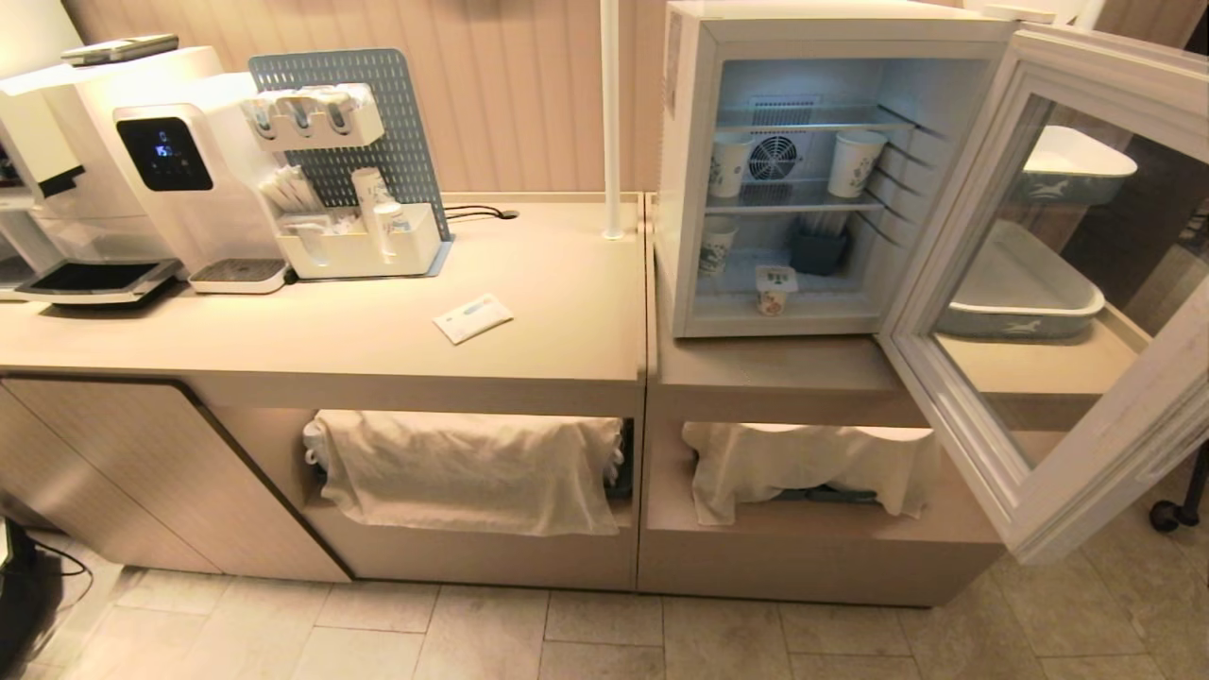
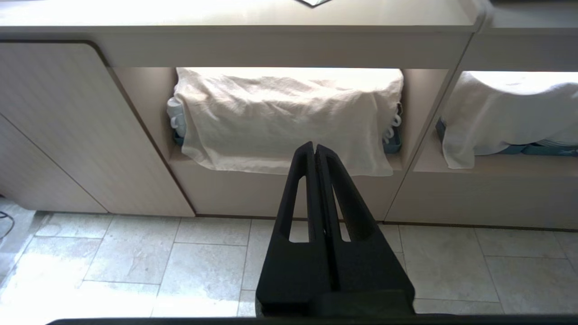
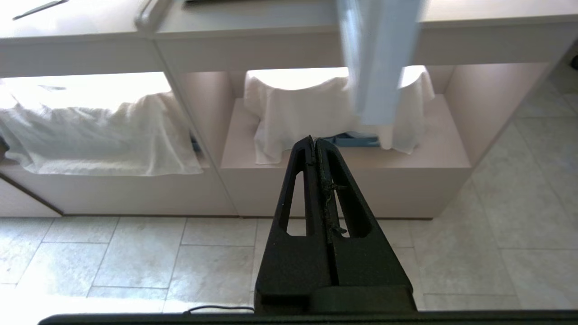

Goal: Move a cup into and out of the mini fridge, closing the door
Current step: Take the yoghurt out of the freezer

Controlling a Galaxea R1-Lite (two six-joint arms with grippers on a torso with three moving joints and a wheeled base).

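The white mini fridge point(image 1: 694, 179) stands on the right counter with its door point(image 1: 1053, 312) swung wide open to the right. The small squat cup point(image 1: 774, 289) with a square lid sits at the front of the fridge's bottom floor. Neither arm shows in the head view. My left gripper point(image 2: 314, 146) hangs low over the floor tiles, shut and empty, facing the cloth-covered left shelf. My right gripper point(image 3: 314, 140) is likewise shut and empty, low before the right shelf, with the door's lower edge point(image 3: 377, 67) hanging above it.
Taller patterned paper cups point(image 1: 855, 162) stand on the wire shelves, a dark holder point(image 1: 818, 250) sits lower down. A coffee machine point(image 1: 175, 161) and organiser rack point(image 1: 354, 189) occupy the left counter; a sachet point(image 1: 473, 317) lies mid-counter. White cloths point(image 1: 468, 467) drape the lower shelves.
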